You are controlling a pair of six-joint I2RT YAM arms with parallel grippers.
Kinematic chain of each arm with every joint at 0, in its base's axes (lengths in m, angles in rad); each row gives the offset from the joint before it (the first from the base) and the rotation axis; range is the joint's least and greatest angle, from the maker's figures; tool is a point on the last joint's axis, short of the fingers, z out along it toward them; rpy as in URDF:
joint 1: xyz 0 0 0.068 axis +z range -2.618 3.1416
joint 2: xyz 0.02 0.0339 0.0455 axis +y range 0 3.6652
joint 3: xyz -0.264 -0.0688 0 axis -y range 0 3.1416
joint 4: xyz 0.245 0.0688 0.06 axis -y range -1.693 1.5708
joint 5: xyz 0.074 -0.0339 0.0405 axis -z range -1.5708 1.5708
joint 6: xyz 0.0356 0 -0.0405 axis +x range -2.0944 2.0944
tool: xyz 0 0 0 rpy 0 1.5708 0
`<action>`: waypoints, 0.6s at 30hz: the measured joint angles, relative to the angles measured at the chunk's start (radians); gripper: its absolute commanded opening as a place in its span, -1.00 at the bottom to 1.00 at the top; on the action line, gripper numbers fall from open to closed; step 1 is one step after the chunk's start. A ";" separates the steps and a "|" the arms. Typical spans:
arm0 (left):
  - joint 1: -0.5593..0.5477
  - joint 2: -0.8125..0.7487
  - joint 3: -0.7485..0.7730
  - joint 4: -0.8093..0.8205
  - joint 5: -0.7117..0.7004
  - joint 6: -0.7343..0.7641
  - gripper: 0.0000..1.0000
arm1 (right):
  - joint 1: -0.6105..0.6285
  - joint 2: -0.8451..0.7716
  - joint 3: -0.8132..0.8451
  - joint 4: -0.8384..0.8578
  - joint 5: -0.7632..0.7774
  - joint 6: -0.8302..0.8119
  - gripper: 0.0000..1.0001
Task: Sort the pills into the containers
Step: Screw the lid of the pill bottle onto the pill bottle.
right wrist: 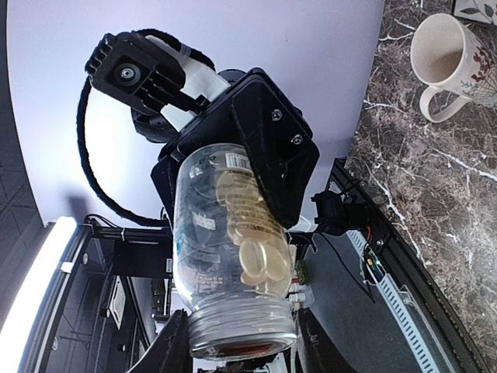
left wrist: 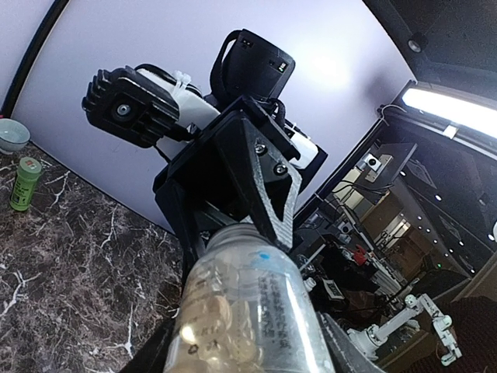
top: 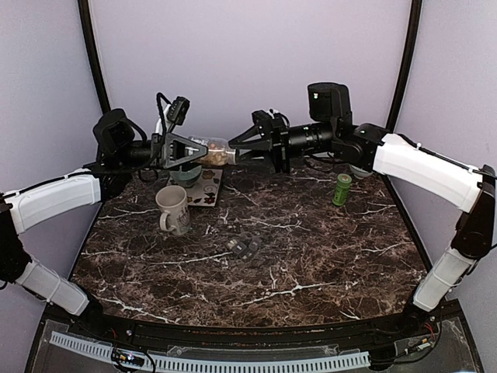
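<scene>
Left hand (top: pixel 200 152), right hand (top: pixel 233 146) clasp jar (top: pixel 216 152) (pills (right wrist: pixel 252 233) inside).

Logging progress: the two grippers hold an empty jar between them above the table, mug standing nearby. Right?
Not quite: the jar is not empty; the right wrist view shows tan pills inside. Both the left gripper and right gripper do hold it above the table, mug standing nearby.

L arm (top: pixel 54 198), R arm (top: pixel 423 167) up, jaws facing, clamped.

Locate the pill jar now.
Top view: the jar is airborne rear-left of centre, clamped between left gripper and right gripper, behind the white mug.
</scene>
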 measured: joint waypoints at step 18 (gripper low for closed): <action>-0.047 -0.010 0.000 -0.002 -0.073 0.029 -1.00 | -0.009 0.006 -0.008 0.067 0.106 -0.030 0.41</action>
